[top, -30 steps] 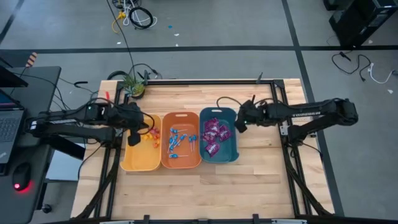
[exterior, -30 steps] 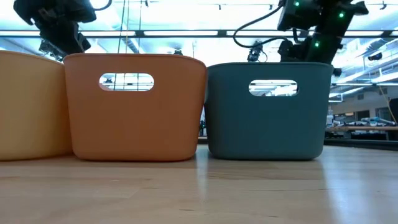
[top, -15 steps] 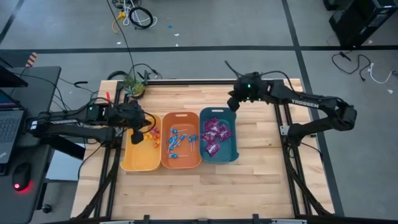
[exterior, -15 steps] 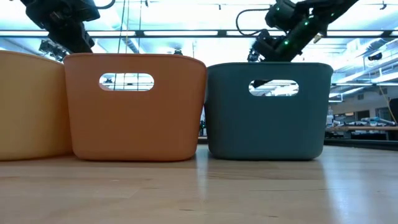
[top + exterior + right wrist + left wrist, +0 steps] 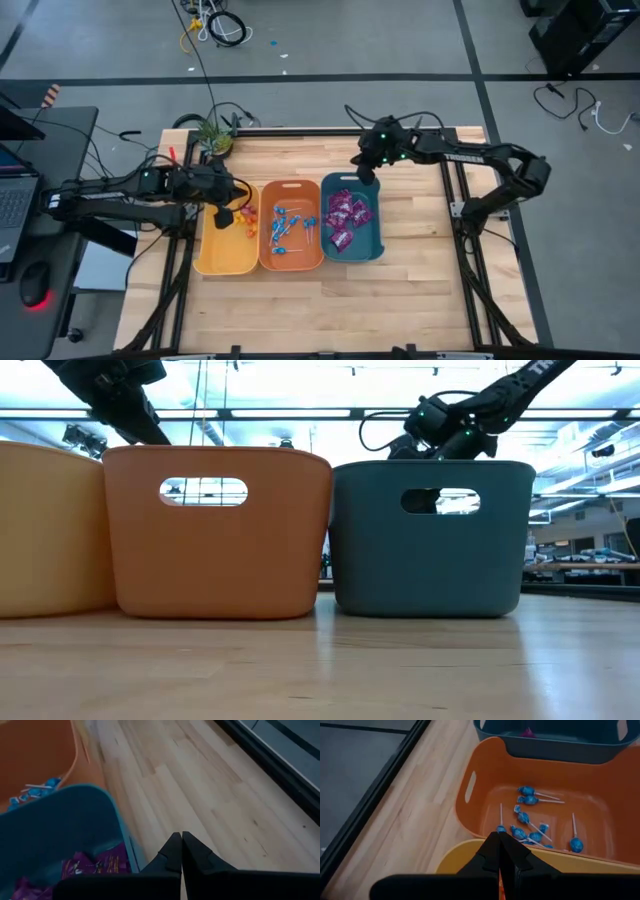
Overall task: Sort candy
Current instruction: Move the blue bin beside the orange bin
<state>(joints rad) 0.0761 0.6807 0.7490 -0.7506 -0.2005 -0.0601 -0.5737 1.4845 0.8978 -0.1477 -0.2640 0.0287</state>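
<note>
Wooden table (image 5: pixel 330 300) is carrying my bins; both grippers, left gripper (image 5: pixel 222 217) and right gripper (image 5: pixel 362 172), are hovering pinched together, empty; I'm reading no labels.

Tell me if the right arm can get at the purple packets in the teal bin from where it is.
Probably yes. The right gripper, shut and empty, hangs at the teal bin's far rim; the bin is open-topped and the purple packets lie uncovered. It would need to open first.

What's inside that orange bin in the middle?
The orange bin holds only blue-wrapped lollipops on thin sticks, scattered loose on its floor. The left gripper, shut, is over the yellow bin, so the orange bin's whole inside can be seen.
</note>
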